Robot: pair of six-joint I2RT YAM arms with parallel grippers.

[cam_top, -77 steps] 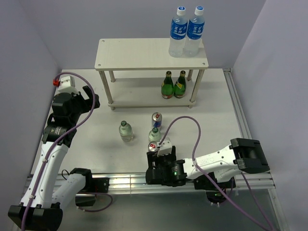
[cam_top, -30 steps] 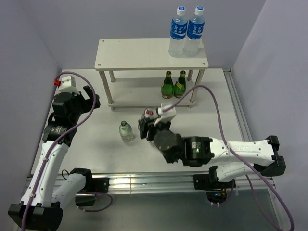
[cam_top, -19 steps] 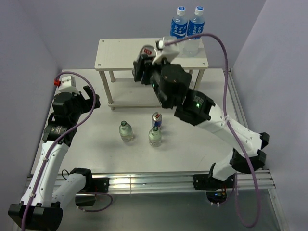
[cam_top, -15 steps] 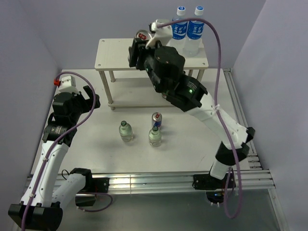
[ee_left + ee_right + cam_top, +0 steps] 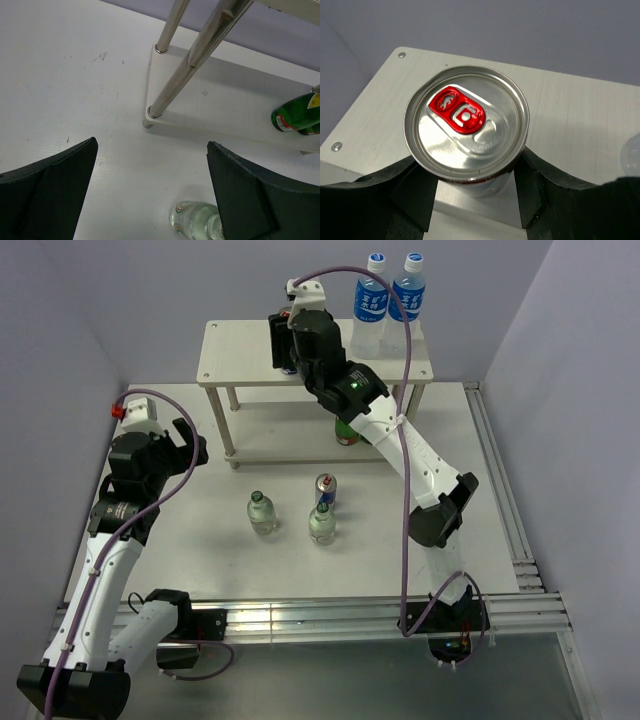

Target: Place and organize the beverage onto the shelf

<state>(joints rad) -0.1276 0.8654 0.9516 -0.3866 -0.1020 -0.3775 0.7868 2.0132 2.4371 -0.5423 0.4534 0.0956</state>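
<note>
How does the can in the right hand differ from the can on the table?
The held can is clamped in the right hand over the shelf's top board; the table can stands free, ungripped. The held can is at top-tier height; the table can sits in front of the shelf beside a clear bottle. Both are upright with silver tops.

Two blue-labelled bottles (image 5: 370,305), white characters on each label, perhaps Chinese, too small to read
</note>
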